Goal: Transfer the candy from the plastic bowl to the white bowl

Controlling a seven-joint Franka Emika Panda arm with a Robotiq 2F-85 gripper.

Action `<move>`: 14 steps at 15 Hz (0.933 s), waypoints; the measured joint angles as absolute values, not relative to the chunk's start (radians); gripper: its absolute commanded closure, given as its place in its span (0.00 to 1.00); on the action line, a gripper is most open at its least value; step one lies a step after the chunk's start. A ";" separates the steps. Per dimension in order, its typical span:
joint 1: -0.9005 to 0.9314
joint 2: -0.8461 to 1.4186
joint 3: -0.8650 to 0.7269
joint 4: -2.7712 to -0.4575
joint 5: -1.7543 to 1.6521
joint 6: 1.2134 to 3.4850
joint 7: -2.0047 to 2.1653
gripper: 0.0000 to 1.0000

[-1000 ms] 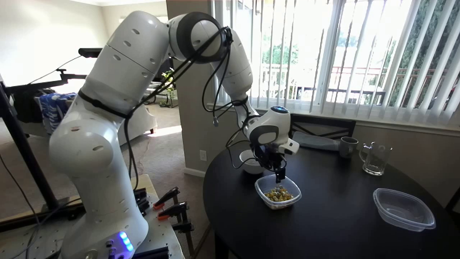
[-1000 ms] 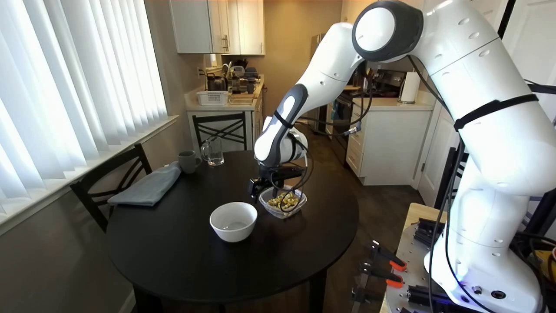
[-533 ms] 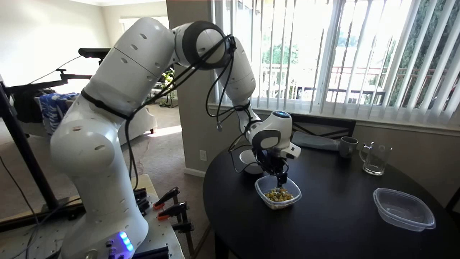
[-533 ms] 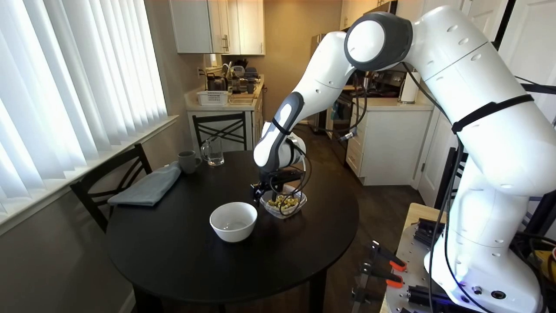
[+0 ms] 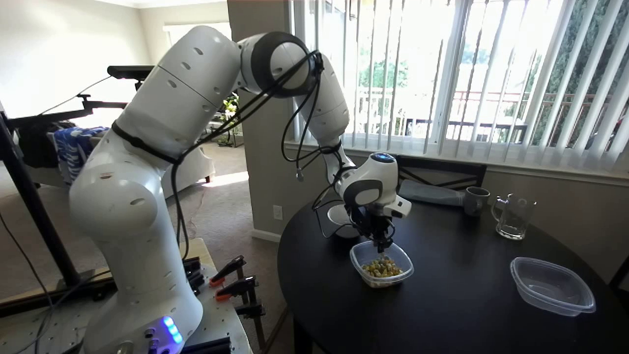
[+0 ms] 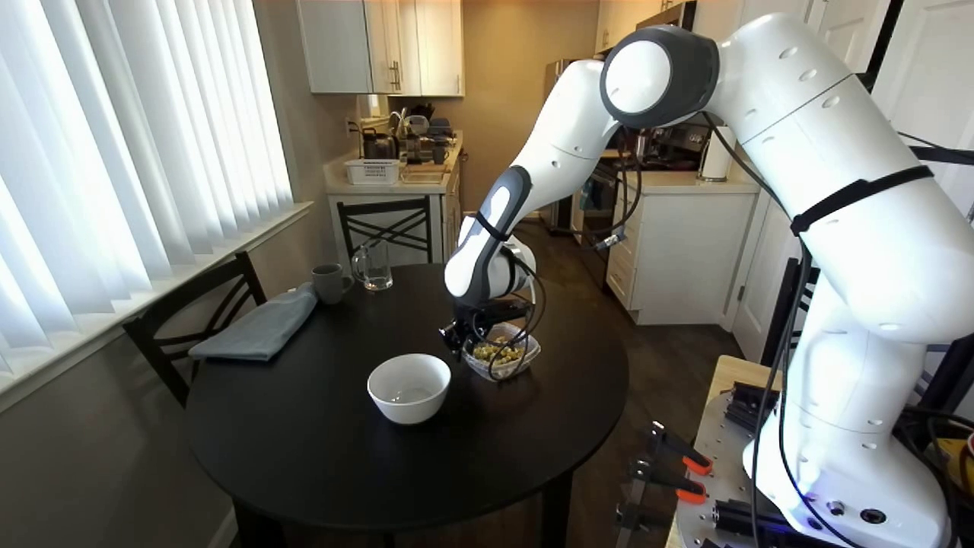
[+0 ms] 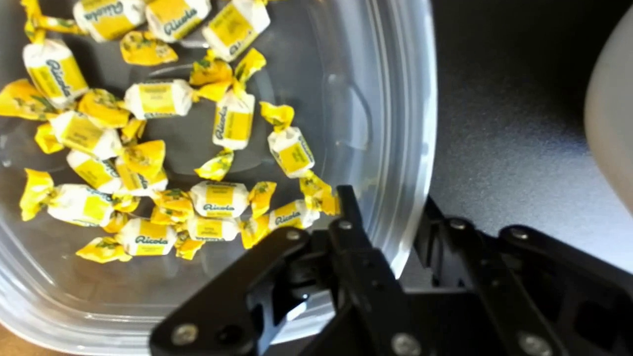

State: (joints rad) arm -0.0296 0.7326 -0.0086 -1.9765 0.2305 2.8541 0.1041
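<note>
The end effector [image 7: 388,200] straddles the rim of the plastic bowl [image 7: 405,99], one finger inside, one outside, partly drawn together (whether it grips the wall, I cannot tell). The candy [image 7: 157,99] lies inside; the white bowl [image 6: 409,388] sits near, on the tabletop [image 6: 319,441].

"Ricola" in dark letters on yellow-and-white candy wrappers [image 7: 150,157], the name repeated many times, from seven to eleven o'clock in the wrist view
</note>
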 measured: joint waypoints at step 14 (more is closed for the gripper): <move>0.248 0.626 -0.248 -2.240 0.228 3.161 0.207 0.95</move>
State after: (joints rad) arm 0.2476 0.6262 -0.2479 -2.2400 0.2282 3.1608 0.2071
